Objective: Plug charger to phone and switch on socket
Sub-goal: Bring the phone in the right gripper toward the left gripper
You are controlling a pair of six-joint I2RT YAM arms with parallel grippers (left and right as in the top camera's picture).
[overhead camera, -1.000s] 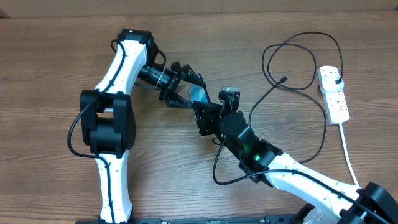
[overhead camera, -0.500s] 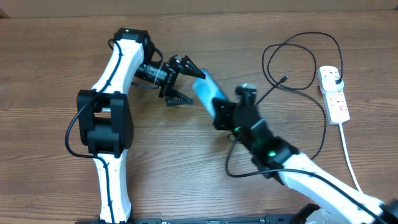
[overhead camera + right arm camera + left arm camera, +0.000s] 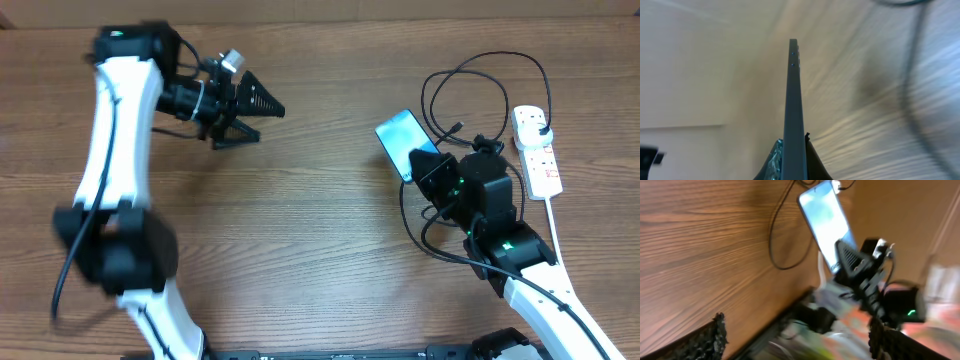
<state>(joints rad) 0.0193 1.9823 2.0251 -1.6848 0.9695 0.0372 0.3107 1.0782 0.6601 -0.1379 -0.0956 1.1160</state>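
Right tool (image 3: 428, 168): I grip the slim, glassy, teal-screened rectangular phone (image 3: 403, 138) by one end.
Left tool (image 3: 268, 122): spread wide, empty, over the grained brown wooden desk (image 3: 300, 230).

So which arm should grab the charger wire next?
Probably left: the left pincer is open and empty, though far off. The right pincer is busy gripping the phone beside the charger.

Table (image 3: 300, 250) — you've got brown wood, grain running left to right | far edge — pale beige strip (image 3: 400, 8) right along the top of your overhead | near edge — dark rail (image 3: 340, 355) at the bottom
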